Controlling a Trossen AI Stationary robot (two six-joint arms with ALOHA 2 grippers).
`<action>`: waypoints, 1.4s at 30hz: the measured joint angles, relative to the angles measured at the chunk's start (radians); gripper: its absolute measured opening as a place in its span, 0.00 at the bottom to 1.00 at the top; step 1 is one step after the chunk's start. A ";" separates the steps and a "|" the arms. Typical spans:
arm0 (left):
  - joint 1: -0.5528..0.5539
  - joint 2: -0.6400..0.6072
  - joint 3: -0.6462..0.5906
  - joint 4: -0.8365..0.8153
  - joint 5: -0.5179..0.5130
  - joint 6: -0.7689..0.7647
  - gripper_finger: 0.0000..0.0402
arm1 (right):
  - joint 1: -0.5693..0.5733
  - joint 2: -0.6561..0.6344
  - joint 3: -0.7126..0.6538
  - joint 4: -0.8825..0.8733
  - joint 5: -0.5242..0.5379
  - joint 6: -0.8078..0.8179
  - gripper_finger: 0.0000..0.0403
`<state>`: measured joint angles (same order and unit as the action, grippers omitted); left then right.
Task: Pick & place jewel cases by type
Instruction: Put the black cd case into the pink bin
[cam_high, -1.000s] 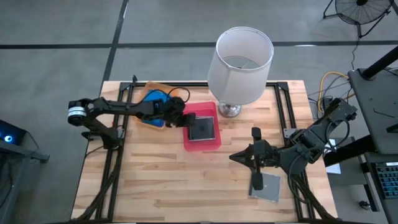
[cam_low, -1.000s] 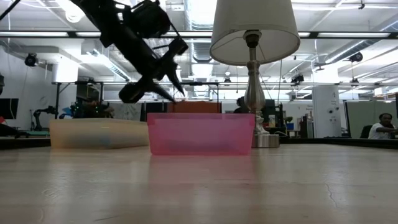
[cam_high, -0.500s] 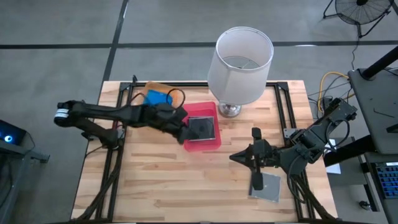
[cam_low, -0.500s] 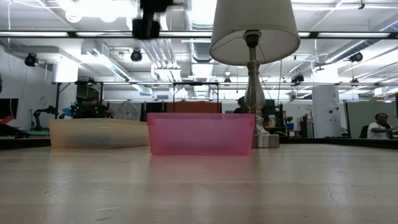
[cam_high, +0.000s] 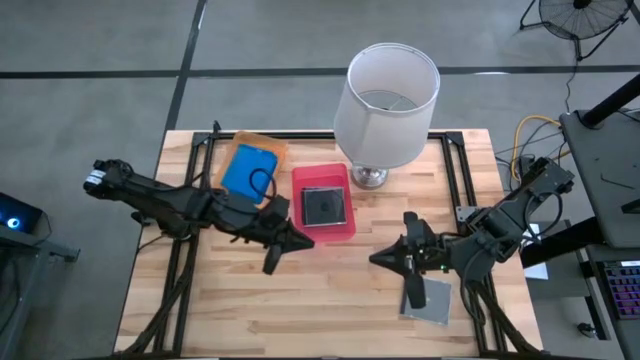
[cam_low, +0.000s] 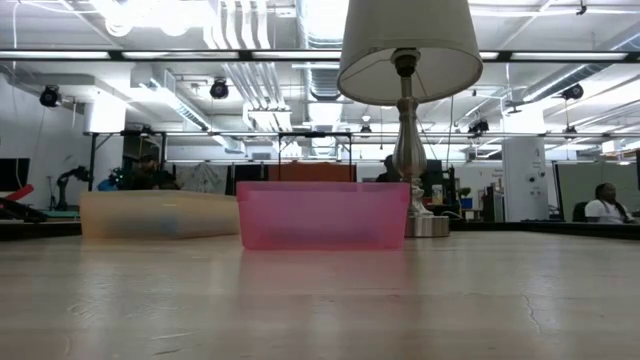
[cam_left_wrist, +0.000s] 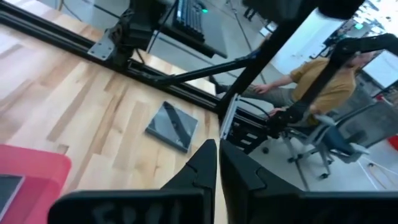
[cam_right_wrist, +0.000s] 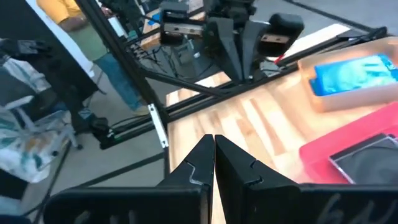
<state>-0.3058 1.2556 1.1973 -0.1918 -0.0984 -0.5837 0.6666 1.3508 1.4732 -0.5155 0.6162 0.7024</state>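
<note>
My left gripper (cam_high: 283, 249) has swung away from the pink tray (cam_high: 322, 230), fingers closed and empty. One grey jewel case (cam_high: 428, 299) remains near the bench's front right corner, probably next; my right gripper (cam_high: 404, 276) waits there, clenched.

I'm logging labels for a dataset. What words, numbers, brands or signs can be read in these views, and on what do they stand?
Nothing can be read in any view.
Left gripper: faint raised marks on its dark body, too blurred to read.
Right gripper: likewise.
Bright blue rectangular jewel case in the translucent orange tray: no print visible.
Dark square jewel case in the pink tray: no print visible.
</note>
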 joint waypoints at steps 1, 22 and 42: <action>0.000 0.000 -0.004 0.000 -0.001 0.000 0.00 | 0.000 0.001 0.009 0.001 -0.012 0.000 0.02; 0.007 0.001 -0.008 -0.007 0.010 0.016 0.00 | 0.005 0.325 0.568 -0.614 -0.281 0.069 0.02; 0.010 0.001 -0.008 -0.011 0.010 0.022 0.00 | 0.185 0.454 0.543 -0.945 -0.406 0.527 0.02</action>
<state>-0.2958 1.2564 1.1889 -0.2028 -0.0886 -0.5617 0.8512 1.8048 2.0164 -1.4609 0.2106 1.2294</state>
